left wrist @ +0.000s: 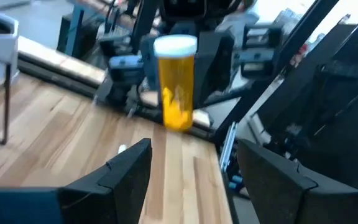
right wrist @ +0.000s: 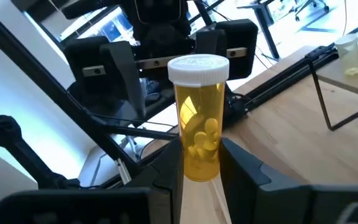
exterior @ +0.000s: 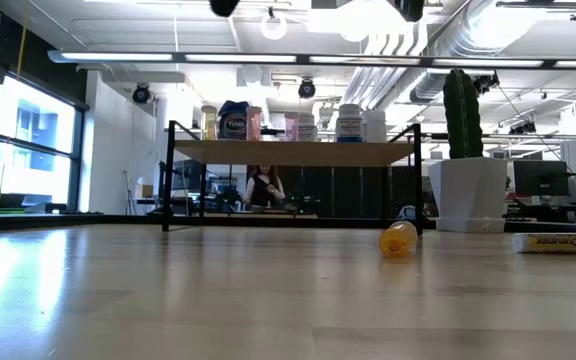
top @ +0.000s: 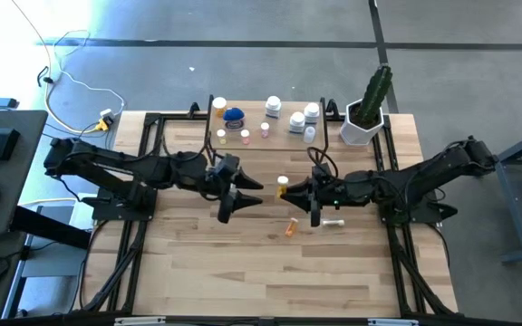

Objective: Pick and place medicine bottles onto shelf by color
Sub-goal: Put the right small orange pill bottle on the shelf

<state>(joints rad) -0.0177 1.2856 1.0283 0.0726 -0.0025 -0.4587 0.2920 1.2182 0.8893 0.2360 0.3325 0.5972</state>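
Mid-handover: right gripper [right wrist: 201,163] clamped on orange bottle [right wrist: 199,118], upright mid-table; left gripper [left wrist: 194,168] open, empty, facing it. Next likely: left closes on bottle, then carry to shelf [top: 252,117]

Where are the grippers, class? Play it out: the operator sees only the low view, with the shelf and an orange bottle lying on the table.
Observer: The right gripper is shut on an upright bottle, orange with a white cap, over mid-table.
Operator: And the left?
Observer: The left gripper is open and empty, facing that bottle.
Operator: Is the lying bottle near either?
Observer: From above, the lying bottle is close by the right gripper, on the side away from the shelf.
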